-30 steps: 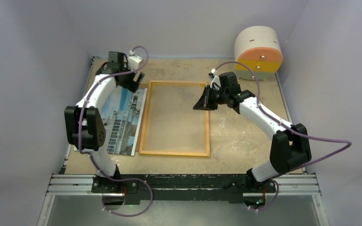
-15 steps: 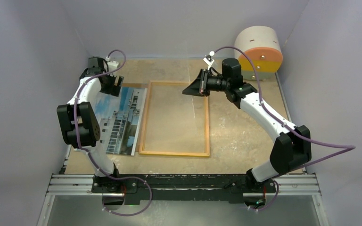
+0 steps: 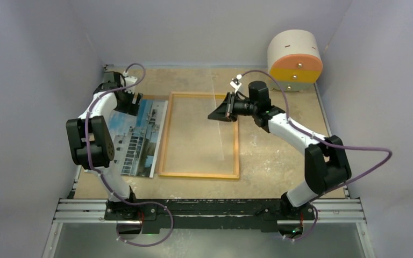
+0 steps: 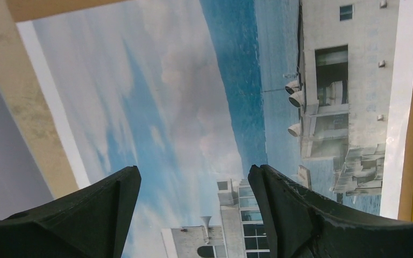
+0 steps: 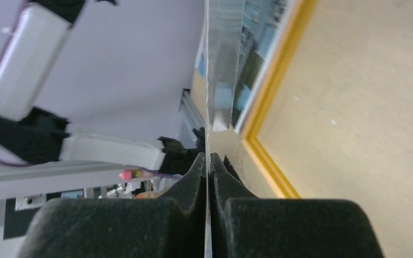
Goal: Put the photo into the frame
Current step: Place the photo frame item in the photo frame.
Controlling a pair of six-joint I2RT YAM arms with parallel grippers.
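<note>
The frame point(image 3: 199, 174) lies flat in the middle of the table, and its yellow border point(image 5: 276, 75) runs past my right fingers. My right gripper point(image 3: 215, 114) hovers over the frame's far right part. It is shut point(image 5: 208, 158) on a clear pane point(image 5: 223, 54), which it holds edge-on and raised off the frame. The photo point(image 3: 140, 134) lies flat just left of the frame. It shows a white building and blue sky point(image 4: 220, 80). My left gripper point(image 3: 130, 99) is over the photo's far end. Its jaws stand open point(image 4: 193, 215) with nothing between them.
A round white, orange and yellow drum point(image 3: 294, 59) stands at the back right corner. A thin brown board edge point(image 3: 150, 97) shows at the photo's far end. Grey walls close in on the left, back and right. A metal rail point(image 3: 209, 210) carries both arm bases.
My left gripper has moved left from the frame's far left corner to the photo's far end. My right gripper, shut on the pane, has shifted left over the frame.
</note>
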